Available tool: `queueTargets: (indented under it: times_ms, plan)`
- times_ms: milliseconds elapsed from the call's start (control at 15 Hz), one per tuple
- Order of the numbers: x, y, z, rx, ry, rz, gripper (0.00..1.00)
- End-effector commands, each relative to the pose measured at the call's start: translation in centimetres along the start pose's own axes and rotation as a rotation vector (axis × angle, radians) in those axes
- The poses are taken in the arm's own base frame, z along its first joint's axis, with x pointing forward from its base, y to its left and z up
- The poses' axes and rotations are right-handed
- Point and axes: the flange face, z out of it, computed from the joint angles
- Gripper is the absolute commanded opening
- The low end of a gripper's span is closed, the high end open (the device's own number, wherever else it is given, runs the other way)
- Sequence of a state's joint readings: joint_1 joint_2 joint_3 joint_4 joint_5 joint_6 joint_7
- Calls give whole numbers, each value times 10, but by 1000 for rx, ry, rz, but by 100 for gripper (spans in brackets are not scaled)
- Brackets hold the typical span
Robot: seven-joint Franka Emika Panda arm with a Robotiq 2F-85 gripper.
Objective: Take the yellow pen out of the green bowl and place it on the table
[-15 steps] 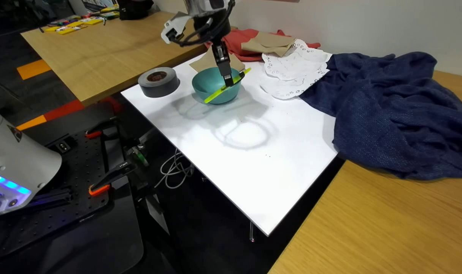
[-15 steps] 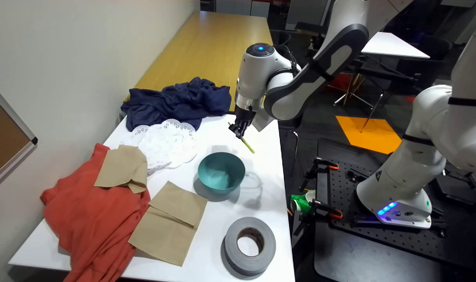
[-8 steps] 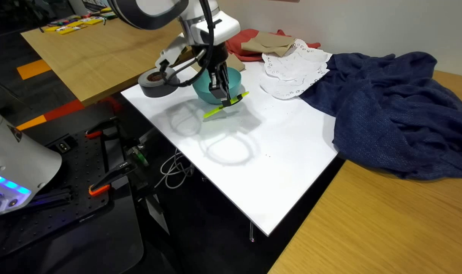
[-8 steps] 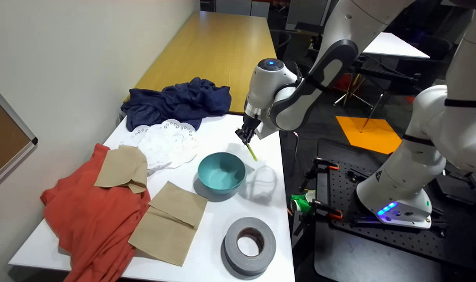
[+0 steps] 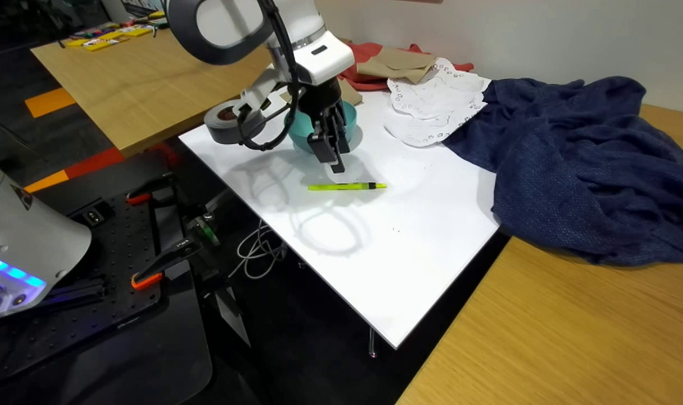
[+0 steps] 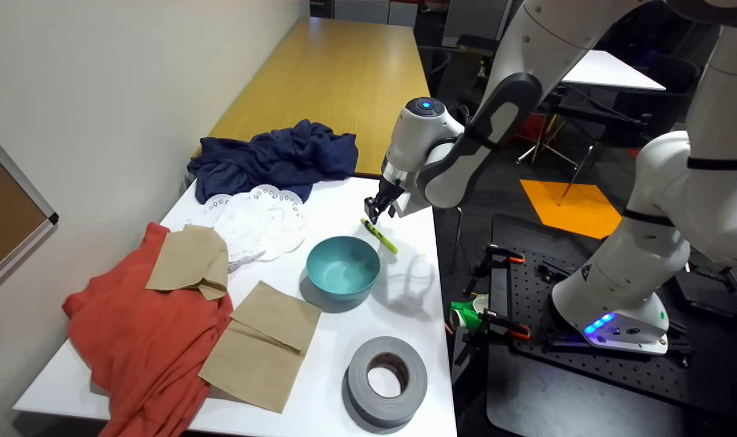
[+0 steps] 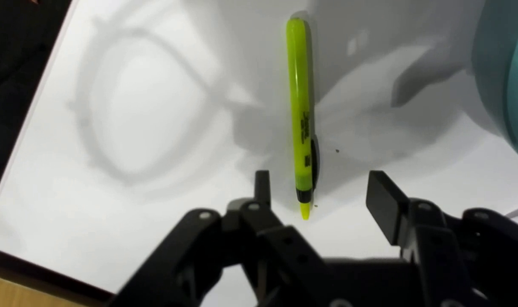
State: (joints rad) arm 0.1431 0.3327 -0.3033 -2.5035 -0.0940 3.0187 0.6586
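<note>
Flat on the white table (image 5: 408, 264) lies the yellow pen (image 5: 347, 186), its black clip along one side in the wrist view. My gripper (image 7: 320, 189) stands open above it, the fingers well apart with a gap on either side of the pen's narrow end. Nothing is held. The green bowl (image 6: 343, 290) is upright beside the pen and looks empty in an exterior view. Its wall (image 7: 493, 64) shows at the right edge of the wrist view, while the gripper (image 5: 341, 158) hides part of it in an exterior view.
A grey tape roll (image 6: 374, 400) sits on the table past the bowl. Brown paper (image 6: 262, 352), a red cloth (image 6: 150, 346), white doilies (image 6: 259, 224) and a dark blue cloth (image 5: 588, 174) lie along the wall side. The table's edge (image 7: 33, 102) drops off at left.
The gripper came down in front of the bowl with the pen between its fingers, then opened. The pen has dropped from the fingers and turned slightly as it settled on the table.
</note>
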Motion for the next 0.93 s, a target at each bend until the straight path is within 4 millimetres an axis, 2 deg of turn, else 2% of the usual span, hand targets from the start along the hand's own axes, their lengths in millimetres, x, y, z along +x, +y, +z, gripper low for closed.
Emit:
queueTargets:
  times_ms: [0, 67, 133, 400, 467, 867]
  plan:
    - [3, -3, -15, 15, 54, 12, 91]
    - [4, -3, -18, 13, 66, 8, 99]
    - [6, -3, -21, 9, 75, 5, 100]
    - [9, -4, -28, 2, 105, 1, 100]
    - [12, -3, -17, -15, 80, -16, 100]
    - [11, -5, -21, -17, 90, -20, 100]
